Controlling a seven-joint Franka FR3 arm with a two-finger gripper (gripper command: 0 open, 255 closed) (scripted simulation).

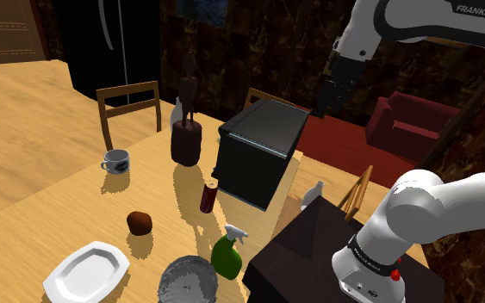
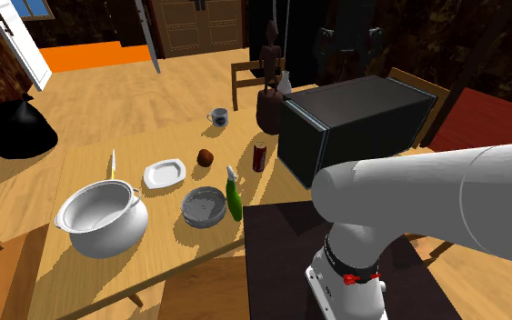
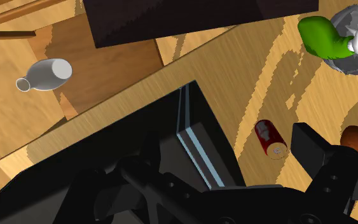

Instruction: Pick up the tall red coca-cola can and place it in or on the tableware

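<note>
- Nearest the stand: green spray bottle point(image 1: 227, 256) and grey bowl point(image 1: 189, 280). White plate point(image 1: 85, 271) off toward the shoulder view's left, bare.
- Next out: tall red can point(image 1: 208, 196) on the tabletop point(image 1: 167, 219), upright, long axis vertical. Just beside the front face of the black box point(image 1: 258, 151). Well apart from plate and bowl, touching nothing.
- Further: white mug point(image 1: 116, 161), near the chair side.
- Farthest and highest: gripper point(image 1: 322, 102), hanging over the far side of the black box, fingers spread wide, nothing between them.
- From the wrist view: can point(image 3: 269, 138) down below, close by one finger point(image 3: 311, 143), beyond the box edge.
- Key relation: can low and toward the stand side of the gripper, box top in between.
- Judged next: shift across past the box edge, then straight down along the can's vertical axis. Risk of clipping the box.
</note>
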